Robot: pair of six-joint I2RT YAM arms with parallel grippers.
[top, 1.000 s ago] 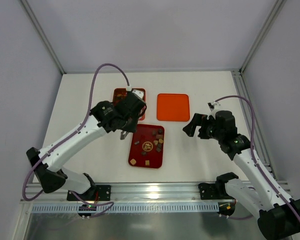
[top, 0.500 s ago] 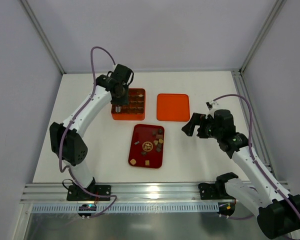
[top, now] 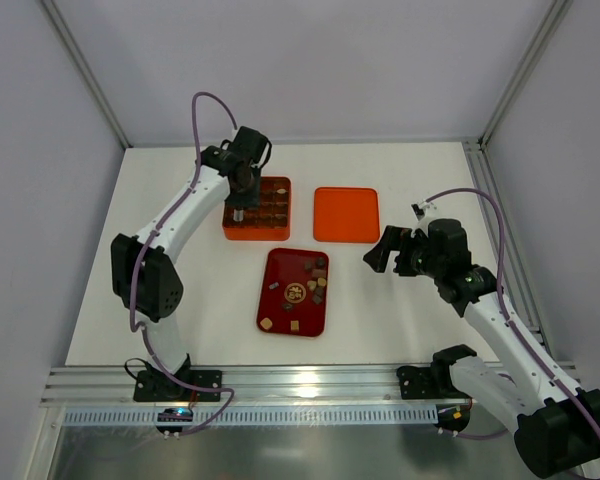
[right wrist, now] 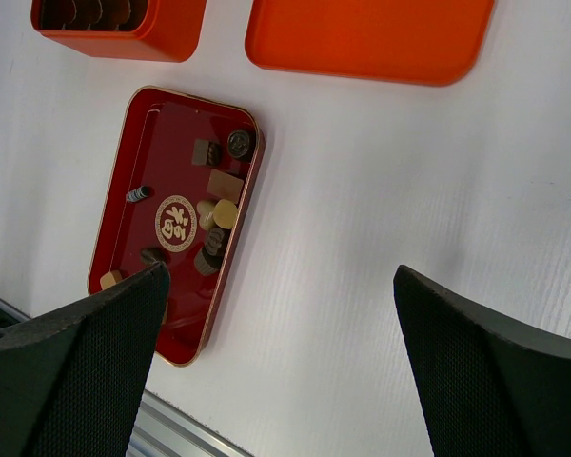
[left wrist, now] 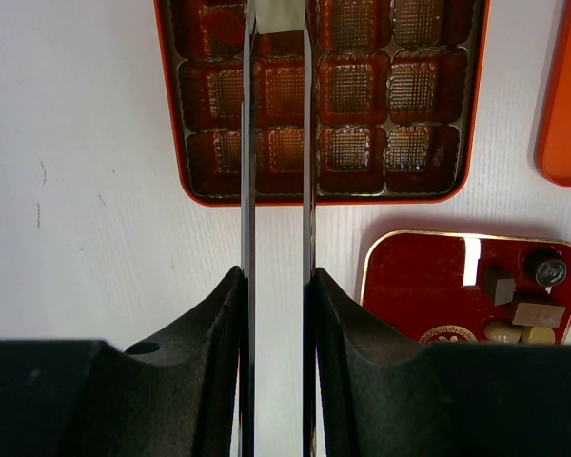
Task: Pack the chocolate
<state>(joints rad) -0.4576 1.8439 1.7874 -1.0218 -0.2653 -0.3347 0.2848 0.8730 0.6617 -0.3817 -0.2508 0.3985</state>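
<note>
Several small chocolate pieces [top: 311,284], dark brown, tan and cream, lie in the dark red tray [top: 278,305]; they also show in the right wrist view [right wrist: 219,214]. The orange box with a grid of cells [top: 270,210] stands behind the tray. My left gripper [top: 237,214] hangs over the box's left cells. In the left wrist view its fingers [left wrist: 278,9] stand narrowly apart with a pale piece between the tips, above the box [left wrist: 390,95], whose visible cells look empty. My right gripper [top: 380,256] is open wide and empty, above bare table right of the tray [right wrist: 281,362].
A flat orange lid [top: 346,214] lies right of the box and shows in the right wrist view [right wrist: 366,38]. The red tray shows in the left wrist view [left wrist: 419,295] and the right wrist view [right wrist: 133,228]. The aluminium rail [top: 310,385] runs along the near edge.
My left arm swung from above the red tray up to the orange box and settled over its left cells. The right arm has barely moved.
</note>
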